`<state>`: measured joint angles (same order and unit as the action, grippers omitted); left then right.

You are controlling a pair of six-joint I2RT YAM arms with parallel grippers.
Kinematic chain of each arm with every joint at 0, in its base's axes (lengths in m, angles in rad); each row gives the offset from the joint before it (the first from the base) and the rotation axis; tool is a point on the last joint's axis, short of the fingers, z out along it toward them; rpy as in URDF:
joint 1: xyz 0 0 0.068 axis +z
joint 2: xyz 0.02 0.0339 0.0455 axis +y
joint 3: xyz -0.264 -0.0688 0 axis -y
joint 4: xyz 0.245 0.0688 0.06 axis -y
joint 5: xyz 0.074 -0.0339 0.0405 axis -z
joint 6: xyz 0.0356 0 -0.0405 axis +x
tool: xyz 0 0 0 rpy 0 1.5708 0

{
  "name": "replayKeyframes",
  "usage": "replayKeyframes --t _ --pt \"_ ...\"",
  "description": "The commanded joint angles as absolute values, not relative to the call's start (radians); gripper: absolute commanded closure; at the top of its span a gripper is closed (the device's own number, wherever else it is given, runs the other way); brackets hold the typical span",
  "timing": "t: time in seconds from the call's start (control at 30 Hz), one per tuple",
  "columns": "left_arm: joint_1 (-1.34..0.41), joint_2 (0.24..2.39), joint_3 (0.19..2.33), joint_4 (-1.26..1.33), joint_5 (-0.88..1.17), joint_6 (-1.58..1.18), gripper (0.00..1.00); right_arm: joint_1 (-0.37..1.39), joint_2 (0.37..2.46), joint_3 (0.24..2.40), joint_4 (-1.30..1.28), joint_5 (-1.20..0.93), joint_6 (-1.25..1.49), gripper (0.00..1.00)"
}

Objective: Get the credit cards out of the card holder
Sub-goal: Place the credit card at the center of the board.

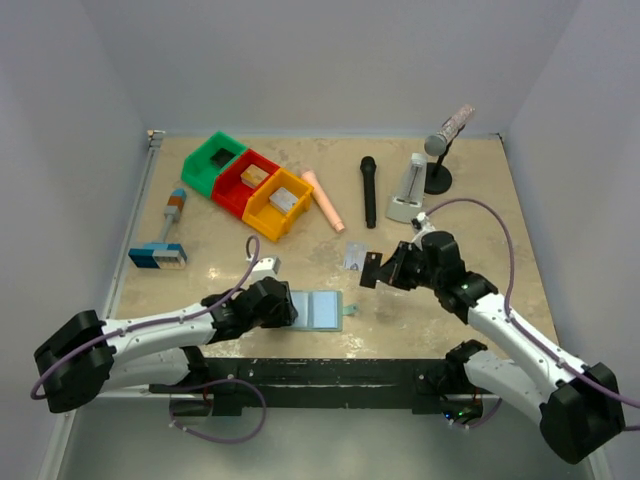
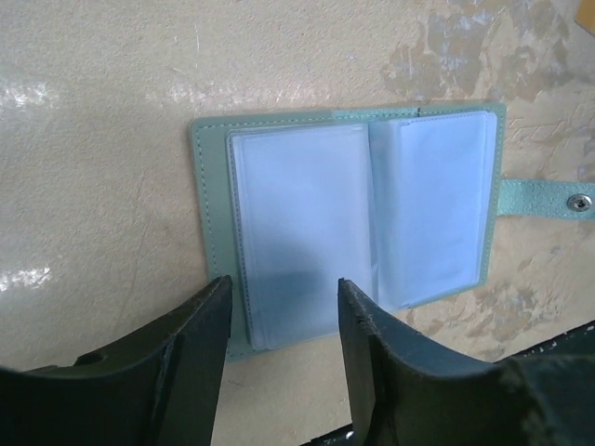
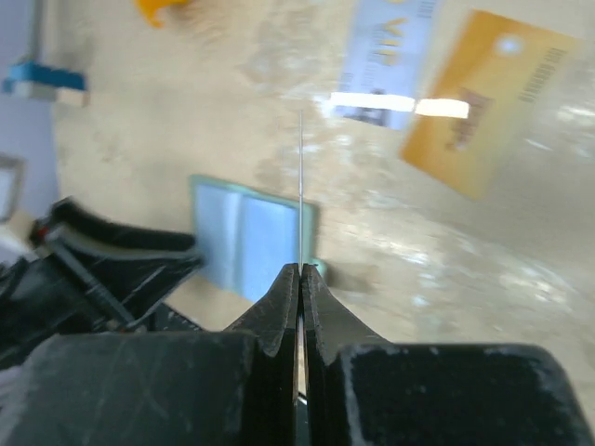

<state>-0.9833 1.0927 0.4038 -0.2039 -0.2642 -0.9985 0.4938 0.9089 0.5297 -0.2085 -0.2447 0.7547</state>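
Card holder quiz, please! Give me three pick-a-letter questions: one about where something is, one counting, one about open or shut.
1. Where is the card holder? A in the air; B on the table by the left gripper; C on a shelf.
2. How many coloured bins? A three; B one; C six.
3. The right gripper is: A wide open; B out of sight; C shut on a thin card.
Answers: B, it lies open on the table; A, green, red, orange; C, it pinches the card.

Read "VIP" on silvery-grey card (image 3: 386, 60). Blurred, unreadable print and barcode on golden-tan card (image 3: 483, 102) at its 3 o'clock.
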Motion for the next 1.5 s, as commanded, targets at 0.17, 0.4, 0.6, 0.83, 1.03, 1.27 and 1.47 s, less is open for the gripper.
replayKeyframes --t 0.17,0.4,0.6,0.83,1.03,1.27,1.47 --pt "-0.985 0.954 0.434 -0.264 -0.242 -0.976 0.43 0.258 0.951 0.557 -0.525 -0.193 0.638 1.0" --pt "-0.985 0.92 0.431 -0.256 -0.209 -0.936 0.41 0.166 1.044 0.575 -0.514 -0.227 0.589 1.0" --pt "-0.985 0.876 0.428 -0.271 -0.202 -0.925 0.37 0.152 1.152 0.652 -0.531 -0.229 0.594 1.0" --pt "-0.985 0.864 0.428 -0.284 -0.204 -0.917 0.36 0.137 1.27 0.718 -0.549 -0.233 0.592 1.0" --pt "-0.985 0.868 0.431 -0.281 -0.201 -0.917 0.36 0.132 1.327 0.784 -0.603 -0.226 0.594 1.0" --pt "-0.985 0.867 0.431 -0.287 -0.199 -0.916 0.36 0.127 1.336 0.79 -0.623 -0.202 0.577 0.88" --pt "-0.985 0.865 0.436 -0.296 -0.201 -0.914 0.36 0.124 1.344 0.799 -0.627 -0.201 0.571 0.79"
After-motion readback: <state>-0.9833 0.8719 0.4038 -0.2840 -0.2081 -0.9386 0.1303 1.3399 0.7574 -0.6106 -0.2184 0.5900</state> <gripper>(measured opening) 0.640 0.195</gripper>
